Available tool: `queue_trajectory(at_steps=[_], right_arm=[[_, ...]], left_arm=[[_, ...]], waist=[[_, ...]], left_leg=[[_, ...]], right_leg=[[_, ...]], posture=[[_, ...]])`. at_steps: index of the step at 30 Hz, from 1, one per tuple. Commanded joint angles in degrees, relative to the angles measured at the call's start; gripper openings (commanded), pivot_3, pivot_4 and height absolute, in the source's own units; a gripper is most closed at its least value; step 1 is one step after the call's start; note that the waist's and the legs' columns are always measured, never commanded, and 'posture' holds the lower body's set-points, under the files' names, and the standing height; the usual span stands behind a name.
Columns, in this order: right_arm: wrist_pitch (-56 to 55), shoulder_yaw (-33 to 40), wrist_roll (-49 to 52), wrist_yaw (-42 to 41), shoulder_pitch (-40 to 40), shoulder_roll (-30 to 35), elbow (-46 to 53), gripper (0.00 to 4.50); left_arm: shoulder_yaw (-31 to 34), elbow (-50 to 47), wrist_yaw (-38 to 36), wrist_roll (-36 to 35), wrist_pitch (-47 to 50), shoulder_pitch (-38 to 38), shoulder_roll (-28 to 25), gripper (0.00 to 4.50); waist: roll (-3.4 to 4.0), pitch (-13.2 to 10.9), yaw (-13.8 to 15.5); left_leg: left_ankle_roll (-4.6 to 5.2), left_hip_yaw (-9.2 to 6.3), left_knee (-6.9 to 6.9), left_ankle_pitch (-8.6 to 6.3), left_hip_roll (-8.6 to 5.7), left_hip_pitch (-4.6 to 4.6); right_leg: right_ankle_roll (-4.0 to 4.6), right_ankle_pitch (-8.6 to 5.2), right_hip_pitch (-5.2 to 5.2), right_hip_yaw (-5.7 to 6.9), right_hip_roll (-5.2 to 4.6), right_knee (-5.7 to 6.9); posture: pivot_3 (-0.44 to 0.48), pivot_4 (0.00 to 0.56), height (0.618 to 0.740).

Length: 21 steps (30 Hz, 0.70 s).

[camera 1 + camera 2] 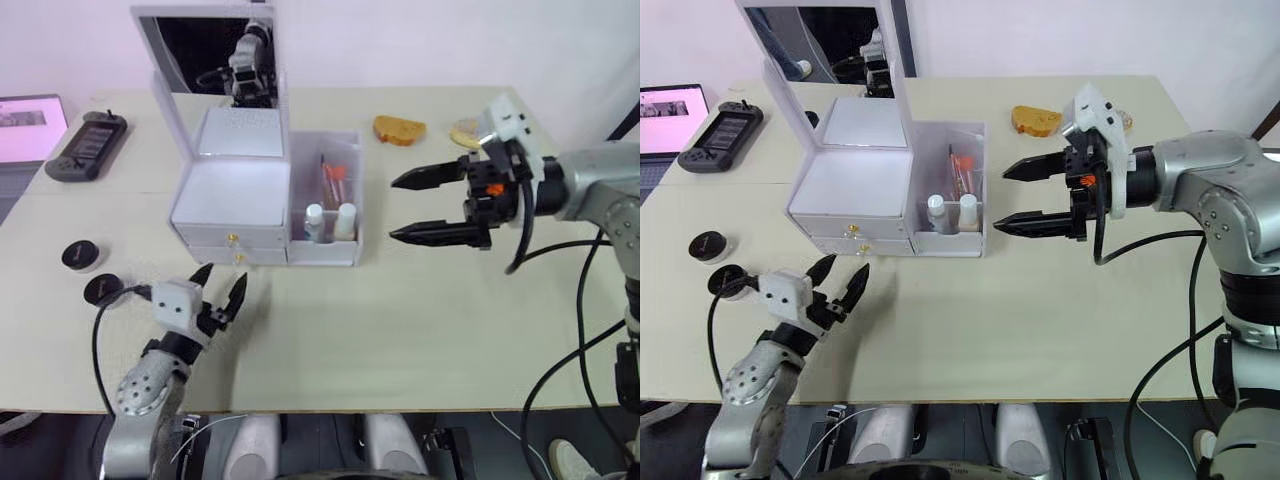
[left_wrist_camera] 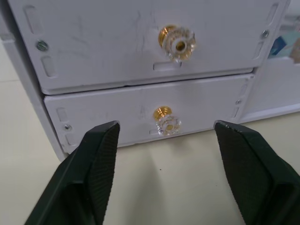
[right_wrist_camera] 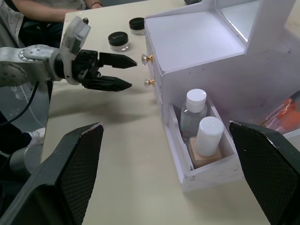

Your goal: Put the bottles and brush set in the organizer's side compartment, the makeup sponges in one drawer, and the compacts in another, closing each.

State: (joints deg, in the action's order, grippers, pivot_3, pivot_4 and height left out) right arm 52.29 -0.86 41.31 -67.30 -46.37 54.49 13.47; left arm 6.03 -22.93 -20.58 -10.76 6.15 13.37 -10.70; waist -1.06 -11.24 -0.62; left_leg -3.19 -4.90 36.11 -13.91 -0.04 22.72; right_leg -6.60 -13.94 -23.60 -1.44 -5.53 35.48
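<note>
The white organizer point(image 1: 235, 195) stands on the worktop point(image 1: 400, 330) with its mirror lid point(image 1: 205, 45) raised. Both gold-knobbed drawers point(image 2: 140, 75) are shut. In the side compartment point(image 1: 328, 200), on the organizer's right, the two bottles point(image 3: 199, 126) stand upright at the front end, a little apart, and the brush set point(image 1: 333, 180) leans behind them.

The left tool point(image 1: 222, 292) hovers low just in front of the drawers, fingers spread and empty — from its wrist the lower knob point(image 2: 168, 123) sits between the two fingertips but apart from them. The right tool point(image 1: 432, 207) hangs in the air to the right of the side compartment, jaws wide apart, holding nothing.

The two compacts point(image 1: 82, 255) lie on the worktop left of the left tool, well apart from the organizer — one nearer the edge, close by the tool's wrist. A game controller point(image 1: 90, 145) rests at the far left, and a piece of bread point(image 1: 399, 130) lies beyond the right tool.
</note>
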Motion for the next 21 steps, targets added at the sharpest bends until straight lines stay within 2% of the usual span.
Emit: queue_trajectory(at_steps=[1, 15, 18, 21], right_arm=[[0.75, 2.49, 0.75, 0.65, -2.19, 1.09, 1.39, 4.50], [2.18, 1.82, 0.61, 2.12, -5.03, 1.31, 1.98, 4.50], [2.65, 1.89, 0.78, 2.51, -5.29, 1.20, 2.19, 4.50], [2.78, 1.90, 0.82, 2.88, -5.30, 1.12, 2.36, 4.50]], left_arm=[[-0.86, -0.12, 1.42, 1.14, -2.32, -0.37, 0.47, 3.63], [-5.27, 5.40, 6.70, 5.17, -6.07, -5.16, 4.16, 3.63], [-5.55, 5.21, 7.32, 5.20, -6.13, -4.97, 4.60, 2.68], [-5.42, 5.06, 8.23, 5.86, -6.27, -4.70, 4.78, 1.14]], waist=[[0.00, 0.00, -0.09], [0.01, 0.00, -0.03], [0.01, 0.00, -0.02], [0.01, 0.00, 0.03]], left_leg=[[0.00, 0.00, 0.00, 0.00, 0.00, 0.00], [0.00, 0.00, 0.00, 0.00, 0.00, -0.01], [0.00, -0.01, -0.01, 0.00, 0.00, -0.01], [0.00, -0.01, 0.00, 0.00, 0.00, 0.00]], right_leg=[[0.00, 0.00, 0.00, 0.00, 0.00, -0.01], [-0.15, 0.08, 0.01, 0.00, 0.00, -0.01], [-0.16, 0.09, 0.01, 0.00, 0.00, -0.02], [-0.16, 0.09, 0.01, 0.00, 0.00, -0.02]], posture=[[0.000, 0.150, 0.740], [0.000, 0.150, 0.740], [0.000, 0.150, 0.740], [0.000, 0.150, 0.740]])
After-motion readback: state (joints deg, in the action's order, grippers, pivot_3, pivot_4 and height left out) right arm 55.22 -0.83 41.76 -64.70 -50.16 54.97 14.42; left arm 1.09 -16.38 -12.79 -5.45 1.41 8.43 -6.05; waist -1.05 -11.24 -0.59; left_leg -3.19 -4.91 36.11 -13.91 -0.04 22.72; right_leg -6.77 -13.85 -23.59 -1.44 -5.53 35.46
